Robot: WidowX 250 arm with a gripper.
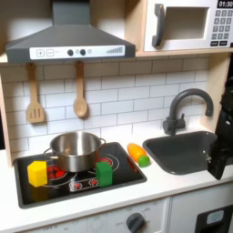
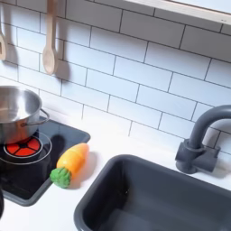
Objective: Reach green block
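Observation:
In the first exterior view, the green block (image 1: 105,172) stands on the black stovetop (image 1: 127,173), in front of the steel pot (image 1: 75,148) and right of the yellow block (image 1: 37,173). The gripper (image 1: 219,164) is a dark shape at the first exterior view's right edge, over the sink's right side and far from the green block. Its fingers are too dark and cut off to tell open from shut.
An orange toy with a green tip (image 1: 138,155) (image 2: 70,164) lies between the stovetop (image 2: 27,162) and the sink (image 1: 179,152) (image 2: 153,194). A dark faucet (image 1: 187,107) (image 2: 202,140) rises behind the sink. The pot (image 2: 16,108) sits on a burner. Wooden utensils (image 1: 80,98) hang on the tiled wall.

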